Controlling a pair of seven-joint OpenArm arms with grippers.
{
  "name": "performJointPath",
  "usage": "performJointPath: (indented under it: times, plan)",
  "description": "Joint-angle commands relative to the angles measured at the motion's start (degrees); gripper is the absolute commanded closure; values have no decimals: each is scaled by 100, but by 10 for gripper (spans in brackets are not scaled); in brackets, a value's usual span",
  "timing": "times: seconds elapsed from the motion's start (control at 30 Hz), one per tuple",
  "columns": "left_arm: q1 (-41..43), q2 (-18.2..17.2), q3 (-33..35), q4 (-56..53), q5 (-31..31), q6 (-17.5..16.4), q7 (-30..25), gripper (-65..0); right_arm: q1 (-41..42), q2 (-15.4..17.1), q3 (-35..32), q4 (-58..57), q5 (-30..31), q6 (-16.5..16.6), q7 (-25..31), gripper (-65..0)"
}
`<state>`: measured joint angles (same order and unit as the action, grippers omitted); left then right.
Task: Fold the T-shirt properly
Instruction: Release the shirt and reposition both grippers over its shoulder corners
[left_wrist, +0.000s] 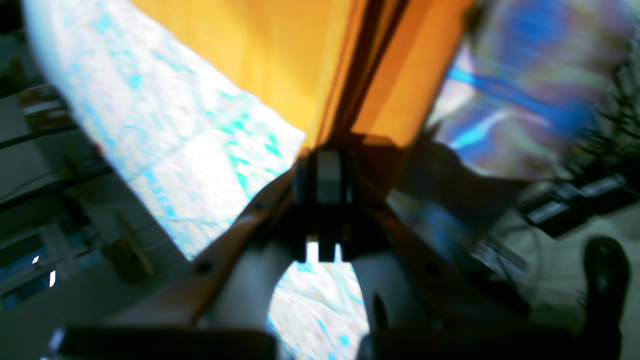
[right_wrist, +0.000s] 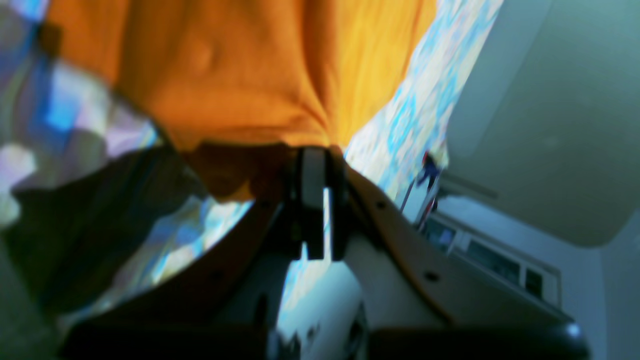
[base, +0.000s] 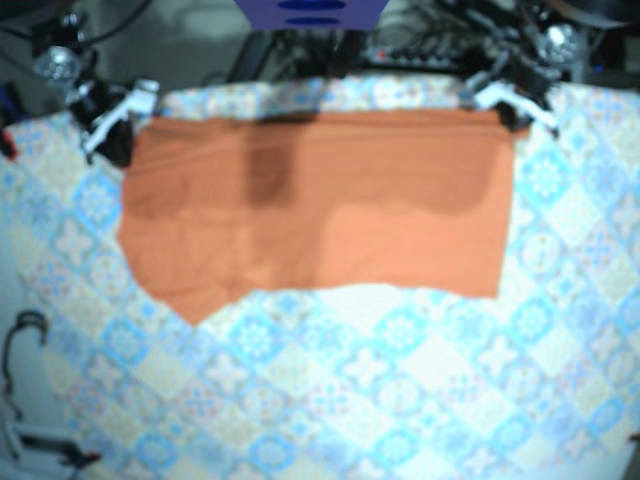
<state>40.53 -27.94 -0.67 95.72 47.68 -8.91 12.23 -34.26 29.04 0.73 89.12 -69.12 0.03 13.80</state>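
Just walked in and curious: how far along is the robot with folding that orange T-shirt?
Roughly midway, I'd guess. The orange T-shirt lies as a wide band on the patterned tablecloth, possibly folded once; blur hides the layers. In hand: the left gripper and right gripper each pinch a far corner. Remaining: one near corner sticks out, and it is not yet a compact packet.

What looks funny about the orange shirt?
The shirt is lopsided. Its near edge is mostly straight, but on the base view's left a pointed flap sticks out past the rest. The left gripper and right gripper pinch its far corners.
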Motion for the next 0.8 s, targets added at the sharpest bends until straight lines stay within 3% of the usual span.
performJointPath:
  times: [0.0, 0.77]
  plan:
    - [-40, -76, -61, -29, 1, 95, 39, 0, -7, 81, 10, -2, 24, -60, -40, 0]
    - [-1350, -76, -17, -1163, 45, 95, 39, 0, 749, -33, -368, -969, 24, -52, -40, 0]
